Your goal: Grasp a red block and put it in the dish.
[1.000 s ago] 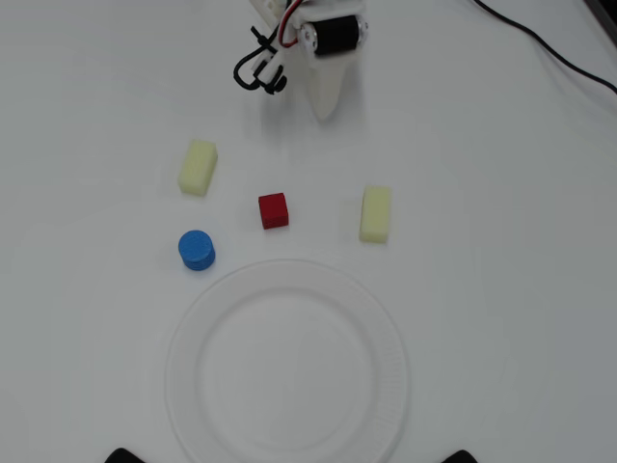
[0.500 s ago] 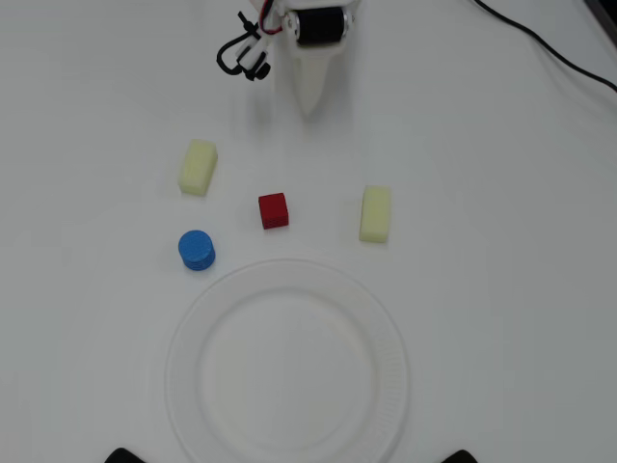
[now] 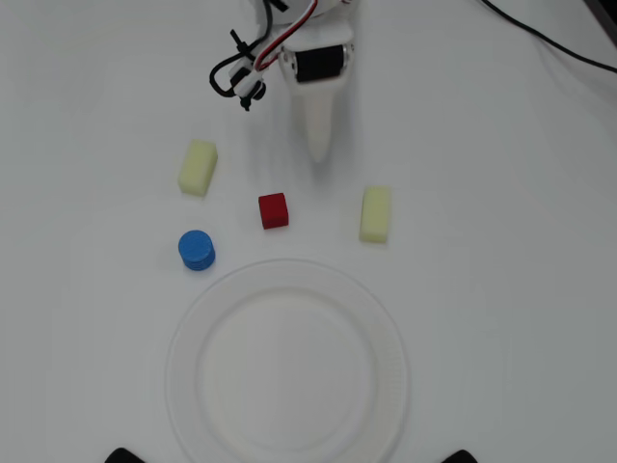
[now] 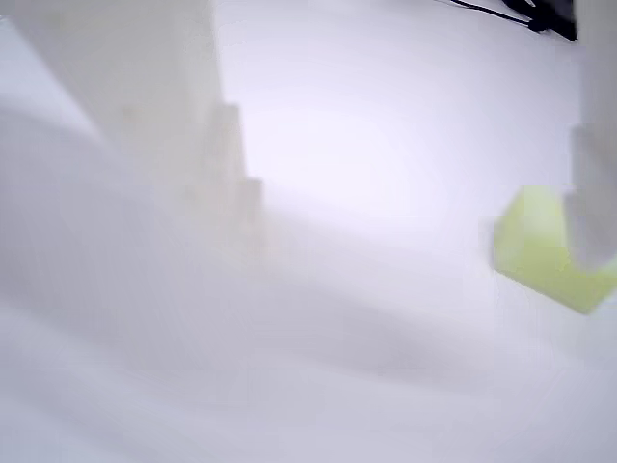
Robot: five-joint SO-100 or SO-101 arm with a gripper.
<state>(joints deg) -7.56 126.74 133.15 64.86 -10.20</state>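
From above, the table (image 3: 501,289) is a smooth, matte white sheet. The gripper (image 3: 319,154) comes in from the top edge: a white plastic shell tapering to a blunt point, with a black cylindrical motor (image 3: 318,64) across its back and a loop of black and red wires (image 3: 241,72) beside it. Its tip hangs above and a little to the right of the red block (image 3: 273,210), apart from it. From this angle the fingers read as one wedge, so I cannot tell how far they are parted; nothing shows between them.

The red block is a small, crisp-edged cube sitting bare on the table, just above the dish's upper rim and not touching it. The dish (image 3: 386,367) is a big round white plate with a broad, finely ribbed rim and a flat centre. To the left of the cube stands a short blue cylinder (image 3: 197,250), matte, with a round top. Two pale yellow blocks, soft-looking with rounded corners, flank the cube: one at upper left (image 3: 198,167), one at right (image 3: 375,214). A thin black cable (image 3: 569,43) crosses the top right corner.

The wrist view is badly blurred. A pale, stepped finger (image 4: 145,106) fills the upper left; another white edge (image 4: 593,193) runs down the right, partly covering a yellow-green block (image 4: 535,246).
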